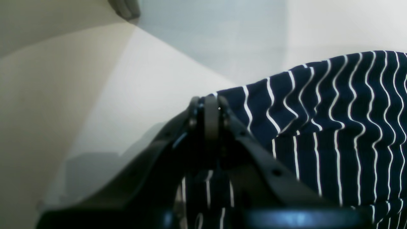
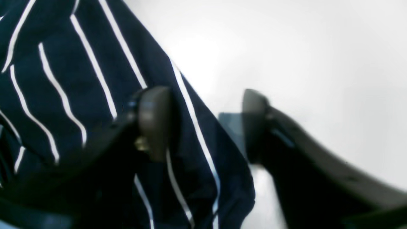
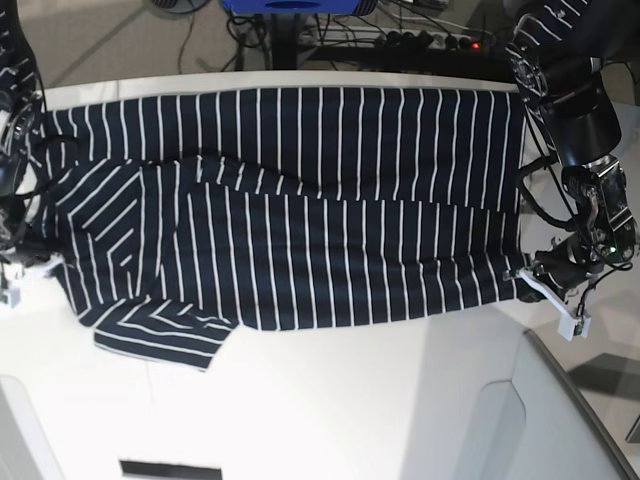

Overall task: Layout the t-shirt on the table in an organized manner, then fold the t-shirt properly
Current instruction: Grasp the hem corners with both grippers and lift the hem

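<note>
Shirt spread across table, arms at opposite ends.

The shirt (image 3: 290,210) lies on the table (image 3: 360,400), long axis running side to side in the base view, partly doubled over itself, one sleeve sticking out at the near corner. Left gripper (image 1: 208,111) sits at the hem end with jaws together, clamped on the shirt's corner. Right gripper (image 2: 203,124) is at the sleeve end, fingers apart, one pad over the fabric edge and one over bare table; no grip yet. Judgement: the next pull likely runs along the long axis.
</note>
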Robot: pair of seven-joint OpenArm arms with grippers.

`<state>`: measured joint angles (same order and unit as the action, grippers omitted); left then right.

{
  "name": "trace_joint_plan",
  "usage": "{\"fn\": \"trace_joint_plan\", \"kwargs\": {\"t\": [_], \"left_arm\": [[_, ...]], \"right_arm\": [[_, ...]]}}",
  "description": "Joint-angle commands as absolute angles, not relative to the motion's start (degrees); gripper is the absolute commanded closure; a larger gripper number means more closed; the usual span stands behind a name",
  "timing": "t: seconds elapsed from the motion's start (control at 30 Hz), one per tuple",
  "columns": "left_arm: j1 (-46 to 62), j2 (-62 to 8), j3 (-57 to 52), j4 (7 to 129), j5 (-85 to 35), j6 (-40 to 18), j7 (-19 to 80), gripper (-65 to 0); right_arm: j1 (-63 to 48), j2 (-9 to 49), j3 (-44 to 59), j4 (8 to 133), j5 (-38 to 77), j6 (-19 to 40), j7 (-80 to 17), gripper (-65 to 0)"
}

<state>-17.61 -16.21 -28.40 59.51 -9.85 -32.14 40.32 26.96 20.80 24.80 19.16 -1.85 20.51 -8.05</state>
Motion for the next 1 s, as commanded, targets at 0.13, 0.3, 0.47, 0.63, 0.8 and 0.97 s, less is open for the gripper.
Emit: {"fn": "trace_joint_plan", "kwargs": {"t": [0.13,0.3,0.47,0.63,0.8,0.97], "left_arm": [[-18.9,-17.1,-28.5,60.4,-10.6,-32.3,39.2,0.0],[-19.1,-17.1,-28.5,60.4,-10.5,-32.3,39.2,0.0],[-18.9,-17.1,-28.5,60.4,-10.5,-32.3,39.2,0.0],[-18.9,-17.1,-28.5,60.4,-10.2,-32.3,39.2,0.0],[-18.9,-17.1,-28.5,60.4,-10.1,-32.3,39.2,0.0],[-18.9,-17.1,-28.5,60.4,-10.1,-32.3,39.2,0.0]], "right_arm": [[28.0,21.2,24.9,20.2,-1.9,21.5,-10.2,-1.1],[25.8,20.5,24.9,31.0,1.4,25.3,-18.0,0.0],[19.8,19.9,24.9,47.6,7.5,26.2,-29.1,0.0],[13.7,18.3,24.9,61.5,12.0,26.2,-39.1,0.0],[7.3,16.4,24.9,73.8,15.3,26.2,-46.4,0.0],[2.1,14.3,24.9,80.8,16.8,26.0,-51.4,0.0]]}}
